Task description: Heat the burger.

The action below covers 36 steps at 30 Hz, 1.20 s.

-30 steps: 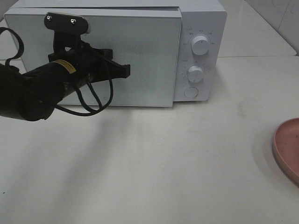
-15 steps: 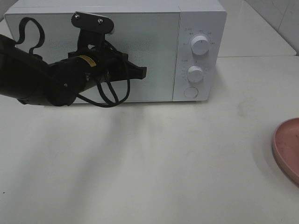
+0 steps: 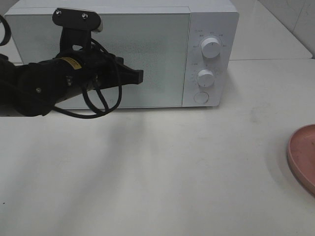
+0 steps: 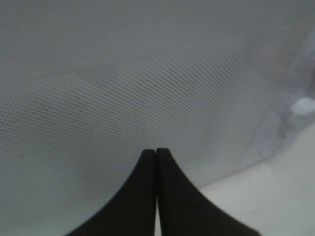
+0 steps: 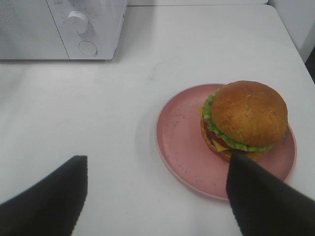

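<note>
The left tool (image 3: 139, 75), shut tight on nothing, sits right before the white box microwave's (image 3: 209, 19) closed door (image 3: 162, 59), while the wide-open, empty right tool (image 5: 156, 189) hangs just before the golden-bun burger (image 5: 244, 119) on its round pink plate (image 5: 179, 142), so the door should probably be opened fully first.

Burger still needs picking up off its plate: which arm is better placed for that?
Right, probably. The right gripper hangs open just above the burger on the plate. The left gripper is shut, up against the microwave door, far from the plate.
</note>
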Each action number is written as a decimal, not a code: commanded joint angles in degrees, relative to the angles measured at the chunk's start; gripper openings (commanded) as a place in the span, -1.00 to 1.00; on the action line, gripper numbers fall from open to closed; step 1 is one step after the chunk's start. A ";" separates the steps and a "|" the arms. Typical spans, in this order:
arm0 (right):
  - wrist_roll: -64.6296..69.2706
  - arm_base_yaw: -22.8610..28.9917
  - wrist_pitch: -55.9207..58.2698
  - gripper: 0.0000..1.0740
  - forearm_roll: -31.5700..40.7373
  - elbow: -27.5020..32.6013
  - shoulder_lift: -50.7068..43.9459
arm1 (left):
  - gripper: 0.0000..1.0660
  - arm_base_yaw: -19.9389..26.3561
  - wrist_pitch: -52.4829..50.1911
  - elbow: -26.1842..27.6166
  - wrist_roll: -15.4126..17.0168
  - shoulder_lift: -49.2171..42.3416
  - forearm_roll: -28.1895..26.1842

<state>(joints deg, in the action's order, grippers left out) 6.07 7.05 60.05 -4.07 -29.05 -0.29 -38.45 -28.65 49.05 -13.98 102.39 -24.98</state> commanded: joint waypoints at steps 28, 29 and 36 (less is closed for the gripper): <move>-0.46 -0.34 -0.52 0.40 0.11 -0.06 -1.49 | 0.84 15.18 67.21 -1.32 0.52 -24.12 15.18; -0.46 -0.34 -0.52 0.40 0.11 -0.06 -1.49 | 0.84 17.02 69.10 -1.32 0.52 -24.81 15.18; -0.46 -0.34 -0.52 0.40 0.11 -0.06 -1.49 | 0.84 30.42 75.52 -1.32 1.49 -32.03 15.30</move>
<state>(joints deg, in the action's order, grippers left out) 6.07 7.05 60.05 -4.07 -29.05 -0.29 -8.71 45.89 47.78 -12.95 71.22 -9.51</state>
